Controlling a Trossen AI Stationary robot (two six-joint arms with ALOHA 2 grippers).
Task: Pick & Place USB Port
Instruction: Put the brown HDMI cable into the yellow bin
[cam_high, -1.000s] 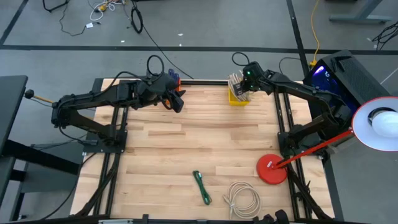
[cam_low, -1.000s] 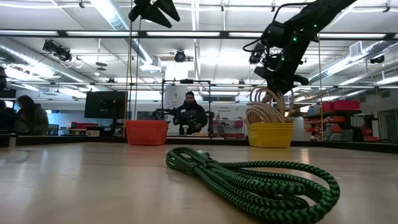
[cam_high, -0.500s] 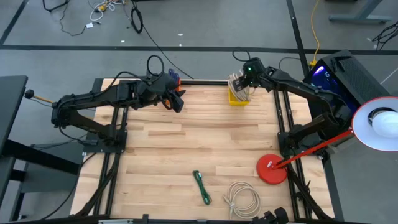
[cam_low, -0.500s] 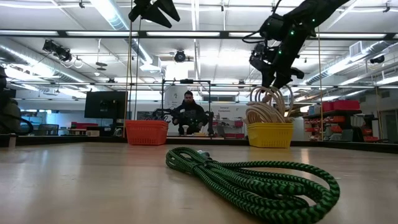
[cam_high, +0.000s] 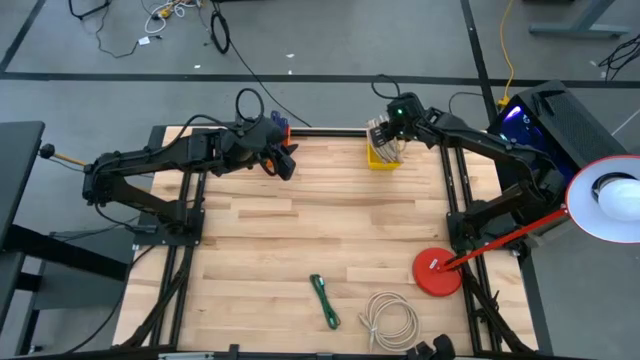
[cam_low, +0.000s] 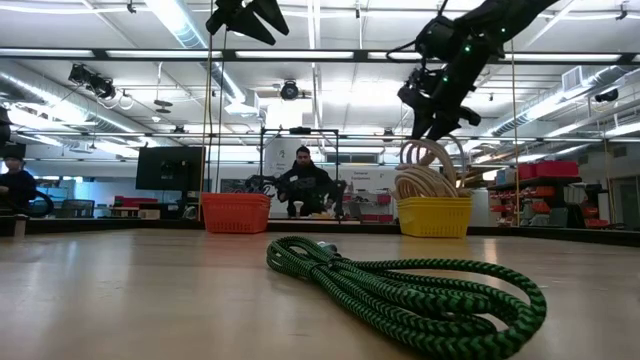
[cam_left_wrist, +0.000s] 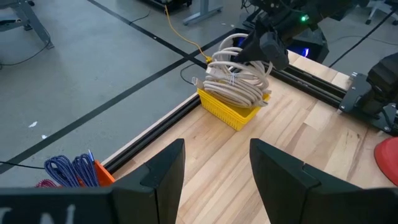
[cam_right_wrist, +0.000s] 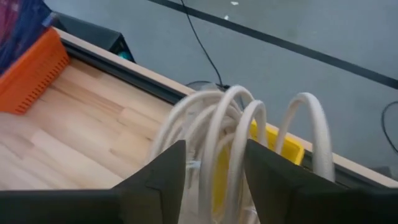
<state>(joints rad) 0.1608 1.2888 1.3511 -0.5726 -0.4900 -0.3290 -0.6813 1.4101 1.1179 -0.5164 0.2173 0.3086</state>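
A green braided cable (cam_high: 324, 301) lies coiled near the table's near edge; it fills the front of the low view (cam_low: 400, 290). A beige cable coil (cam_high: 390, 320) lies to its right. More beige cables (cam_left_wrist: 236, 84) stand looped in the yellow basket (cam_high: 383, 152) at the far edge. My right gripper (cam_right_wrist: 214, 180) is open and hovers just above those loops (cam_right_wrist: 230, 124), with its fingers on either side of them. In the low view, my right gripper (cam_low: 428, 112) is clear of the loops. My left gripper (cam_left_wrist: 214, 180) is open and waits beside the orange basket (cam_high: 283, 127).
The orange basket (cam_left_wrist: 99, 175) holds blue cables (cam_left_wrist: 68, 168). A red lamp base (cam_high: 437, 272) with a slanted red rod stands near the table's right edge. The middle of the wooden table (cam_high: 330, 220) is bare. A person (cam_low: 305, 185) sits far behind the table.
My right gripper has risen a little and shifted toward the far edge, staying above the yellow basket's cable loops.
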